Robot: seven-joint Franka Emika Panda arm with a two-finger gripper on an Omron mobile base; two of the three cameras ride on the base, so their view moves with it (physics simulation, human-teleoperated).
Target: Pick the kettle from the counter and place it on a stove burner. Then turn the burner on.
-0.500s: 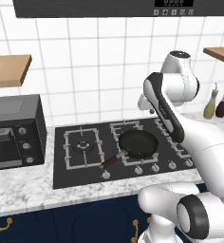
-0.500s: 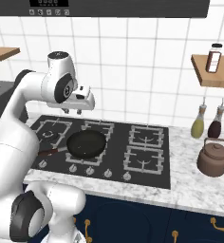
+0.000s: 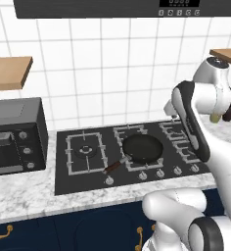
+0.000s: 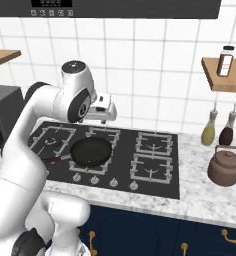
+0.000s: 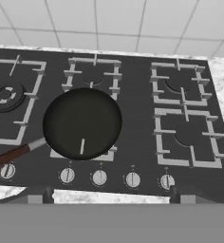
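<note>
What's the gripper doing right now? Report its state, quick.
Gripper: cannot be told whether open or closed; it holds nothing and hovers above the cooktop. The kettle sits on the counter.

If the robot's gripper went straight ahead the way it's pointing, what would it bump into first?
Probably the frying pan on the cooktop: it sits near the middle of the hand view. The gripper hangs above the stove, so exact depth is unclear.

A home kitchen: gas cooktop (image 4: 155,165), tiled wall (image 4: 155,75), marble counter (image 4: 200,200).

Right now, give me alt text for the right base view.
A brown kettle sits on the marble counter, right of a black cooktop holding a frying pan. The white arm reaches over the stove.
</note>
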